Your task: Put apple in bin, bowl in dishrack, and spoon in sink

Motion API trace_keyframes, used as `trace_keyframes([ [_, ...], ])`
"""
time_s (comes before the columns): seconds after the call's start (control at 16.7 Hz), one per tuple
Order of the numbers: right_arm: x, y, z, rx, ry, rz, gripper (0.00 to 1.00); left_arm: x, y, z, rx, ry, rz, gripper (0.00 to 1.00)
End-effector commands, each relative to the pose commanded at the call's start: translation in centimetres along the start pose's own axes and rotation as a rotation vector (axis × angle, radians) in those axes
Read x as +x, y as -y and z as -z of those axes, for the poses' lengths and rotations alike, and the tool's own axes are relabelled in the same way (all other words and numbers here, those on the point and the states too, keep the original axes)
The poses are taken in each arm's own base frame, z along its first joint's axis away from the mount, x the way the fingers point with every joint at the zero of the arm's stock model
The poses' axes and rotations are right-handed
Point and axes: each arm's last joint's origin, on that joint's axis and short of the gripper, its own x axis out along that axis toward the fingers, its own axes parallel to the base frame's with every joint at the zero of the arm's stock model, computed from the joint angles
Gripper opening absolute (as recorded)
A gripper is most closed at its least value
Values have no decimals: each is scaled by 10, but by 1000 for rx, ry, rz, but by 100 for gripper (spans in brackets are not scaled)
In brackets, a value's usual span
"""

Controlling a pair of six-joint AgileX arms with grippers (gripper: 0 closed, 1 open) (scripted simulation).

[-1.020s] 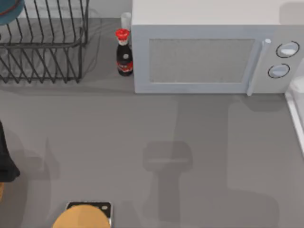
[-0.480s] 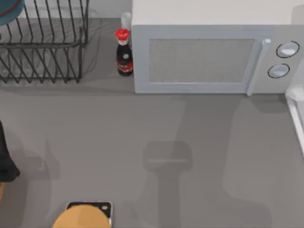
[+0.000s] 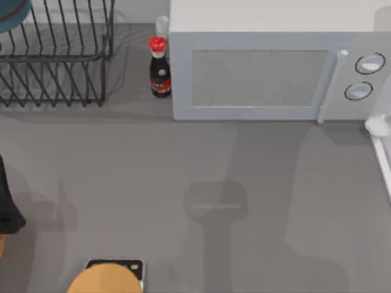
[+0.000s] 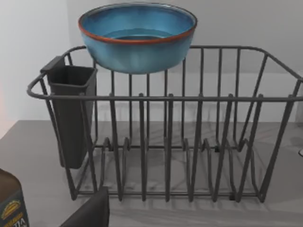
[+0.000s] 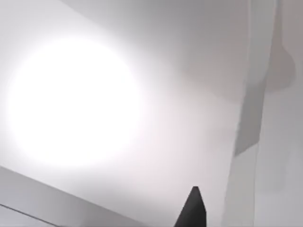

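Fingers first: I cannot tell whether either pair is wide or narrow. A single dark tip of the left gripper (image 4: 91, 213) pokes into the left wrist view in front of the dishrack (image 4: 165, 142), apart from it. One dark tip of the right gripper (image 5: 191, 210) shows against a pale, brightly lit surface.

A plain grey counter (image 3: 153, 171) carries everything, with soft shadows across its middle and a pale wall (image 4: 33, 56) behind it. The black wire dishrack sits at the counter's back-left corner. The blue bowl (image 4: 137, 35) is upright, resting high on the rack's rear rails above the tines. A dark cup-like holder (image 4: 71, 113) hangs on one end of the rack.

Just beside the rack, toward the middle of the back edge, stands a dark sauce bottle (image 3: 159, 70) with a red cap. It is close against a large white microwave (image 3: 275, 67) that fills the rest of the back edge. A white rim (image 3: 380, 140) runs along the counter's right edge. At the front edge, left of centre, lies a tan round thing (image 3: 104, 282) over a small black slab. The left arm (image 3: 6, 201) shows as a dark shape at the left edge.
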Motion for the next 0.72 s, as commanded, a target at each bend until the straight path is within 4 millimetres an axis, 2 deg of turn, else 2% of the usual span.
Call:
trace_keyframes([
  [0.36,0,0,0,0,0,0,98,0,0,0,0,0,0,100],
  [0.72,0,0,0,0,0,0,100,0,0,0,0,0,0,100],
])
